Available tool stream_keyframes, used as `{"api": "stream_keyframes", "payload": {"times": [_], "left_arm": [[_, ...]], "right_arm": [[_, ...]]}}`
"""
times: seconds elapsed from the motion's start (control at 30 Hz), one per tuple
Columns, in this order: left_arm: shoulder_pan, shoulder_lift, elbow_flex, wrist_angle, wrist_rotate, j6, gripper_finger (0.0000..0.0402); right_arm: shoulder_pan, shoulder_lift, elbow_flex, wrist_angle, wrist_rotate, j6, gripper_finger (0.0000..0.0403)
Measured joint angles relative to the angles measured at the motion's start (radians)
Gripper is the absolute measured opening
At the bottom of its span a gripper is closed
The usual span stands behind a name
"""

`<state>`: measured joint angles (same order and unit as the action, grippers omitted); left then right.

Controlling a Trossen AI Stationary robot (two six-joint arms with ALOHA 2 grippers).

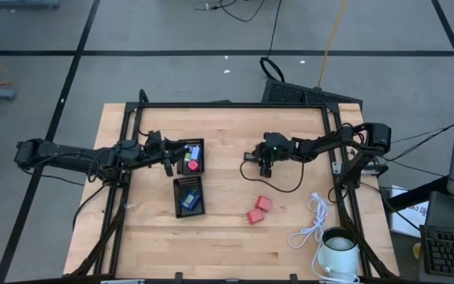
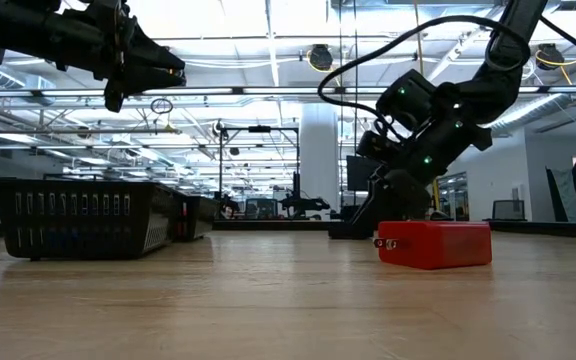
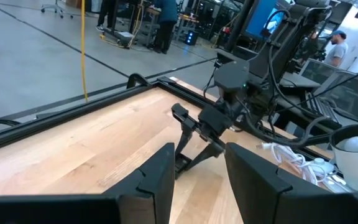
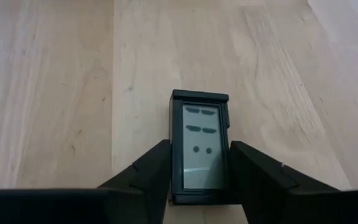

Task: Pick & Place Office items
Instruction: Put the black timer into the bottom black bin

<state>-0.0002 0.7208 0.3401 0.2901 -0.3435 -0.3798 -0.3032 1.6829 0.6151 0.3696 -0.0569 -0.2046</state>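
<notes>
Right gripper down at table centre, fingers open on both sides of black block lying flat, presumably for tray transfer. Left gripper parked, narrowly parted, empty.

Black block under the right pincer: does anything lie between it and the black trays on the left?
Nothing visible does. The right pincer brackets the black block with a finger on each side, and the bare wood of the table runs from there to the black trays. The left pincer hovers beside the trays, clear of the path.
</notes>
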Motion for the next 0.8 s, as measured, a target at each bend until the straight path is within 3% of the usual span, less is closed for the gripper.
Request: {"api": "stream_keyframes", "payload": {"times": [0.17, 0.53, 0.8], "left_arm": [[0.0, 0.0, 0.0, 0.0, 0.0, -0.001, 0.0145], [0.0, 0.0, 0.0, -0.001, 0.0, 0.003, 0.0145], [0.0, 0.0, 0.0, -0.002, 0.0, 0.005, 0.0145]], "right_arm": [[-0.004, 0.0, 0.0, -0.001, -0.001, 0.036, 0.0139], [0.004, 0.003, -0.004, -0.004, 0.003, 0.05, 0.0241], [-0.006, 0.003, -0.004, -0.008, 0.003, 0.097, 0.0259]]}}
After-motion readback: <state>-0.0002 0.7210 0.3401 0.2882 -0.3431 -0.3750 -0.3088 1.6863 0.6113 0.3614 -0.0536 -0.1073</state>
